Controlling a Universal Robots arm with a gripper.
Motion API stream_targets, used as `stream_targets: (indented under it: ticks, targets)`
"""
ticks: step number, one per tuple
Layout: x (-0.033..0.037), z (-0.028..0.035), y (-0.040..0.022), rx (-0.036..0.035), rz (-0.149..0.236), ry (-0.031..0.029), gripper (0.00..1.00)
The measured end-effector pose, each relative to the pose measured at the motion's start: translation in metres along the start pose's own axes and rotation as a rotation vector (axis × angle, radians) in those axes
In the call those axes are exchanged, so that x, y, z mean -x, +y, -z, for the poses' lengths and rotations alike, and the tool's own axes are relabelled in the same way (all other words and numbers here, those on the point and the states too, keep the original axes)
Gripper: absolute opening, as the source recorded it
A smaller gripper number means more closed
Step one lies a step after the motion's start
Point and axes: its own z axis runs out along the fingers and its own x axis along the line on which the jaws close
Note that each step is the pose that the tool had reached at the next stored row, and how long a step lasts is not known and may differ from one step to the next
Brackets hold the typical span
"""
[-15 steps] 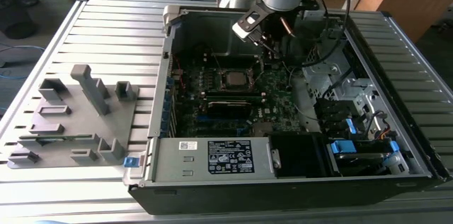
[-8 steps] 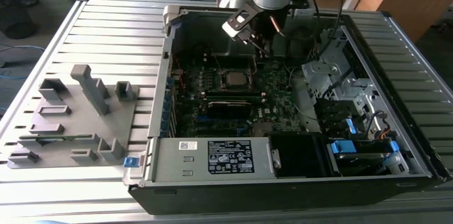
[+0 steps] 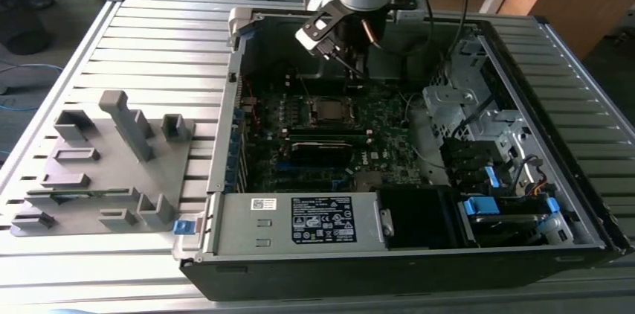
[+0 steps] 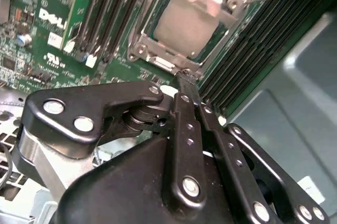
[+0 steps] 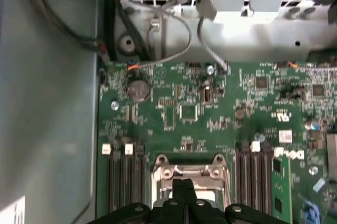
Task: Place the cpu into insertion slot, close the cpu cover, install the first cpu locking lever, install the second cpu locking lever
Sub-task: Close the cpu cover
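PC case (image 3: pixel 397 258) on desk (image 3: pixel 149 39), parts rack (image 3: pixel 100 165) at exterior view's left; inside, motherboard (image 5: pixel 179 113) w/ cpu (image 4: pixel 187 24) under cpu cover (image 4: pixel 150 13).

Illegible print on sticker (image 3: pixel 323 219)

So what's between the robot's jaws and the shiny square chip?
Just the silver edge of the cpu cover, which frames the cpu. The gripper tip sits right at that edge, in the second wrist view.
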Motion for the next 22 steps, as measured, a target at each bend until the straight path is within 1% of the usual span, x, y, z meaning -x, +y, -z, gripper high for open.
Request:
stream_targets:
  ticks: [2,10,16,22]
  targets:
    - [-0.0006,0.0001,-0.0028,0.0003,0.0,0.0,0.11]
    - [-0.0006,0.0002,-0.003,0.0003,0.0,0.0,0.11]
    - [-0.0008,0.0001,-0.0074,0.0002,0.0,-0.0001,0.11]
    - [-0.0008,0.0,-0.0075,0.0003,0.0,0.0,0.11]
